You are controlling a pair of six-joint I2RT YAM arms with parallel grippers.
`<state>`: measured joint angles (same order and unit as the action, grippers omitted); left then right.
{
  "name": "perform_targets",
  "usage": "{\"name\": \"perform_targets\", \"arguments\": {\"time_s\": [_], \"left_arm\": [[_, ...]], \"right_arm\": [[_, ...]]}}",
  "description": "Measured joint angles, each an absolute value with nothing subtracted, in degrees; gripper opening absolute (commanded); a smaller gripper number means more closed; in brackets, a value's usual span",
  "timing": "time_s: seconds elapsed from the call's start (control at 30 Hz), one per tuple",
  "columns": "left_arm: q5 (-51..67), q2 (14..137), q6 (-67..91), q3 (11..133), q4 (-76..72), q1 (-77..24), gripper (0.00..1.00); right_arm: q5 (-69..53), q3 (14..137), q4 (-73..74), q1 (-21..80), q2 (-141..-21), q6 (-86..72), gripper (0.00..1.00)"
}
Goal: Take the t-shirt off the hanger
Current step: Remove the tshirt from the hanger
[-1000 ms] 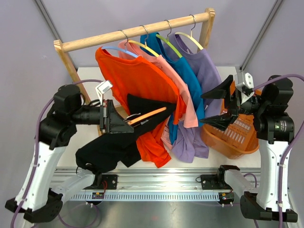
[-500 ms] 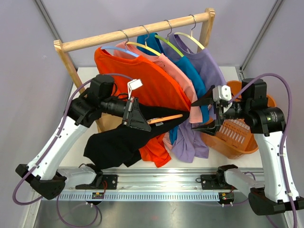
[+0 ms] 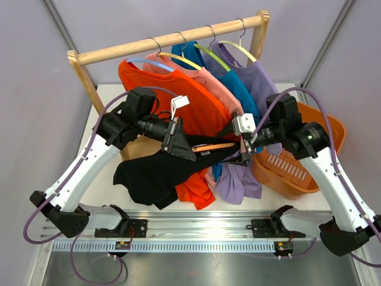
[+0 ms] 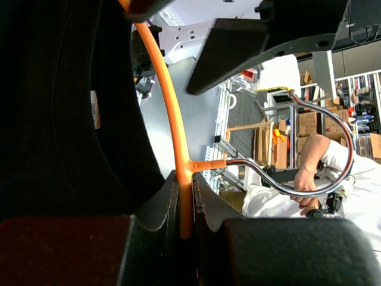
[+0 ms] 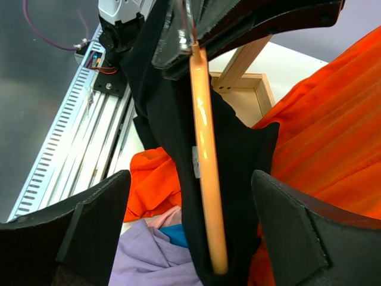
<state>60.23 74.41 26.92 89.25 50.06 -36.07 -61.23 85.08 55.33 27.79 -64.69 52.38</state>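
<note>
The black t-shirt droops from the orange hanger; hanger roughly level, one tip seemingly inside fabric.

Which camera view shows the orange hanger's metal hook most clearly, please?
The left wrist view: the whole hook curves free beside the left gripper, shut on the orange hanger. The right wrist view shows mainly the hanger's arm; from above, the hook isn't discernible.

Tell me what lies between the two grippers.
The orange hanger, black t-shirt draped over it, runs from the shut left gripper to the open right gripper, seen in the top view.
</note>
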Motion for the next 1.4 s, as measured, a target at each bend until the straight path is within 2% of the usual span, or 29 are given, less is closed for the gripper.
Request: {"name": "perform_targets", "arguments": {"time_s": [0.17, 0.2, 0.27, 0.3, 0.4, 0.5, 0.57, 0.63, 0.73, 0.83, 0.9, 0.97, 1.0, 1.03, 1.13, 1.23, 1.4], "left_arm": [[60.2, 74.6, 26.0, 90.3, 51.4, -36.1, 0.00], [60.2, 74.7, 25.8, 90.5, 51.5, -36.1, 0.00], [60.2, 74.8, 25.5, 90.9, 51.7, -36.1, 0.00], [60.2, 74.9, 25.3, 91.0, 51.8, -36.1, 0.00], [60.0, 75.1, 24.8, 91.4, 52.4, -36.1, 0.00], [58.9, 75.2, 23.9, 92.1, 53.2, -36.2, 0.00], [58.0, 75.2, 23.5, 92.9, 53.8, -36.2, 0.00], [57.0, 75.2, 22.8, 93.8, 54.7, -36.2, 0.00], [54.9, 75.2, 22.1, 95.0, 55.6, -36.3, 0.03], [52.6, 75.0, 21.5, 95.9, 56.2, -36.5, 0.13], [50.4, 74.5, 21.2, 96.0, 56.2, -36.7, 0.32], [46.3, 73.8, 21.1, 96.1, 56.1, -36.6, 0.37], [44.0, 73.2, 21.2, 96.1, 56.0, -36.4, 0.44], [42.2, 72.7, 21.1, 96.1, 55.8, -36.2, 0.55], [36.7, 70.3, 21.7, 96.1, 55.8, -35.7, 0.69], [32.1, 67.8, 22.1, 96.5, 55.8, -35.7, 0.77], [23.3, 65.7, 23.2, 99.6, 57.4, -35.8, 0.78]], "right_arm": [[-58.5, 85.2, 52.9, 31.6, -68.3, 51.7, 0.65], [-57.9, 85.2, 52.5, 32.4, -68.8, 51.5, 0.57], [-57.6, 85.2, 51.9, 33.8, -69.8, 51.2, 0.50], [-57.4, 85.3, 51.7, 34.2, -70.1, 51.0, 0.41], [-56.9, 86.2, 50.8, 34.7, -71.1, 50.3, 0.29], [-56.5, 86.9, 50.3, 34.8, -71.4, 49.7, 0.24], [-56.6, 87.0, 50.0, 34.9, -71.4, 49.7, 0.14], [-56.6, 87.0, 49.6, 35.0, -71.3, 49.7, 0.00], [-56.4, 87.0, 48.8, 35.2, -71.2, 49.3, 0.00], [-55.7, 85.8, 46.6, 35.2, -70.5, 48.5, 0.00], [-55.0, 84.8, 44.9, 35.3, -69.8, 47.5, 0.00], [-53.3, 83.8, 44.2, 35.5, -68.9, 45.4, 0.00], [-52.3, 83.2, 44.1, 35.5, -68.4, 44.4, 0.00], [-51.4, 82.7, 44.0, 35.5, -67.9, 43.5, 0.00], [-48.9, 81.5, 44.0, 35.5, -66.8, 41.6, 0.00], [-47.0, 80.7, 43.9, 35.5, -66.0, 39.2, 0.00], [-42.8, 80.5, 43.5, 35.5, -65.9, 33.5, 0.00]]}}
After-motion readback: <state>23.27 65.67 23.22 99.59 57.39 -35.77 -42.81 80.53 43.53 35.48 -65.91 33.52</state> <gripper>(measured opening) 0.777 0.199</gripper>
